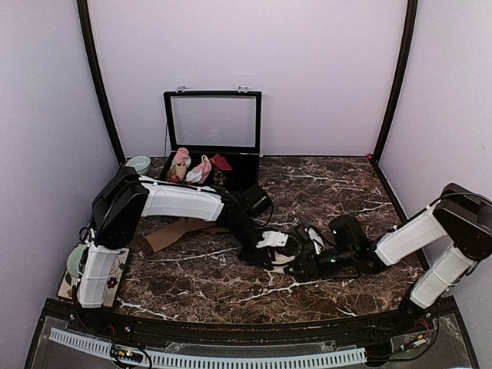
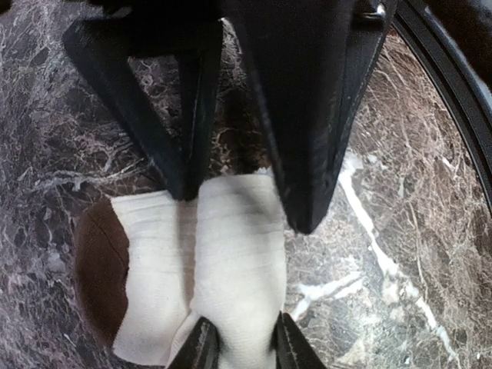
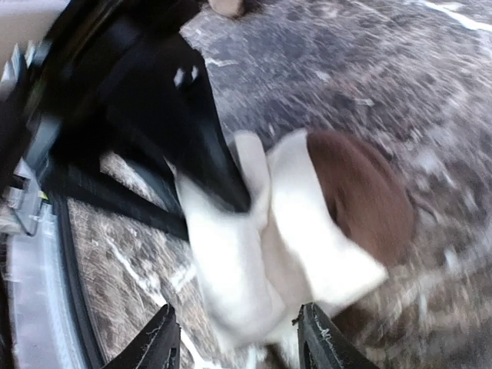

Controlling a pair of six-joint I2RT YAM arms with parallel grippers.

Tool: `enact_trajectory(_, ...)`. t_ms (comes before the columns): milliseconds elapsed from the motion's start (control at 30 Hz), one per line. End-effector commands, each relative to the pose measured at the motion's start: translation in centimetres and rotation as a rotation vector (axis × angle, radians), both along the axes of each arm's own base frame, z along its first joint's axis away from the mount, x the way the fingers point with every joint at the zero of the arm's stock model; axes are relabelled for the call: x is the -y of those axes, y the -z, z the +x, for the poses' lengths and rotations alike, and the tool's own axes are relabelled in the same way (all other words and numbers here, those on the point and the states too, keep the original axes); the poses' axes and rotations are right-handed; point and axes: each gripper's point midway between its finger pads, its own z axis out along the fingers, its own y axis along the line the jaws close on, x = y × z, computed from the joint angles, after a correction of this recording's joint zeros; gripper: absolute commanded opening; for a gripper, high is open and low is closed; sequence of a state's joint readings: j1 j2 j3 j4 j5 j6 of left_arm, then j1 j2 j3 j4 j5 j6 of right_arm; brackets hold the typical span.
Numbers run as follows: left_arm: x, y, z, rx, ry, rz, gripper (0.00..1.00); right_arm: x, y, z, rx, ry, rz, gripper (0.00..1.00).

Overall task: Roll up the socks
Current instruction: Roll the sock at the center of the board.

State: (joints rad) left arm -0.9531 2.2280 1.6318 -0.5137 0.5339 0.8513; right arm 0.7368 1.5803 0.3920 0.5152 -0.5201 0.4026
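Observation:
A cream sock with a dark brown patch (image 2: pixel 231 261) lies bunched on the marble table at the centre (image 1: pixel 274 240). My left gripper (image 2: pixel 244 347) is shut on a fold of its cream fabric; it shows in the top view (image 1: pixel 270 254). My right gripper (image 3: pixel 240 346) is open, its fingers set wide on either side of the same sock (image 3: pixel 307 223), and meets the left one in the top view (image 1: pixel 305 265). The sock's brown patch (image 3: pixel 357 192) shows beside the right gripper. The tan-brown socks (image 1: pixel 175 232) lie flat under the left arm.
An open black case (image 1: pixel 213 146) at the back holds pink-and-white bundles (image 1: pixel 191 167) and a dark red one (image 1: pixel 221 162). A pale bowl (image 1: pixel 139 163) sits left of it. A bowl (image 1: pixel 76 260) stands on a mat at the left edge.

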Motion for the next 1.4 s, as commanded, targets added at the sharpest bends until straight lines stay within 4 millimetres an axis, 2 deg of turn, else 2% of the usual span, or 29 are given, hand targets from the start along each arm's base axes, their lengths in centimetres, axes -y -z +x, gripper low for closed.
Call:
enact_trajectory(0, -4.5, 3.9, -4.0, -0.28, -0.018, 0.218, 0.27, 3.2, 2.5, -1.5, 0.09, 0.092, -0.224, 0.52)
enact_trajectory(200, -6.3, 3.3, -4.9, -0.42, -0.062, 0.273, 0.27, 2.1, -1.6, -2.7, 0.473, 0.007, -0.211, 0.48)
enact_trajectory(267, -6.5, 3.2, -5.5, -0.461, -0.063, 0.281, 0.27, 1.8, -2.5, -3.0, 0.55, -0.019, -0.21, 0.47)
enact_trajectory(400, -5.9, 2.9, -6.4, -0.583, -0.063, 0.297, 0.27, -0.3, -3.7, -4.1, 0.654, -0.137, -0.239, 0.45)
enact_trajectory(567, -4.9, 3.4, -5.9, -0.648, -0.077, 0.341, 0.28, -3.2, -2.6, -5.9, 0.733, -0.33, -0.355, 0.44)
enact_trajectory(667, -4.8, 4.1, -5.5, -0.658, -0.096, 0.362, 0.28, -4.0, -1.8, -6.6, 0.77, -0.407, -0.403, 0.44)
enact_trajectory(833, -5.3, 5.6, -5.2, -0.654, -0.114, 0.425, 0.28, -4.8, -2.0, -5.4, 0.857, -0.416, -0.453, 0.45)
enact_trajectory(967, -5.6, 6.1, -5.2, -0.659, -0.113, 0.459, 0.29, -5.6, -1.8, -4.3, 0.93, -0.429, -0.503, 0.46)
enact_trajectory(1100, -5.6, 6.2, -5.0, -0.649, -0.11, 0.464, 0.29, -6.0, -1.2, -3.4, 0.957, -0.429, -0.526, 0.45)
enact_trajectory(1233, -5.3, 5.7, -4.9, -0.647, -0.104, 0.455, 0.3, -5.5, 0.8, -3.1, 0.92, -0.431, -0.555, 0.43)
enact_trajectory(1367, -5.4, 5.4, -5.0, -0.656, -0.094, 0.444, 0.39, -4.1, 2.4, -2.6, 0.859, -0.386, -0.566, 0.41)
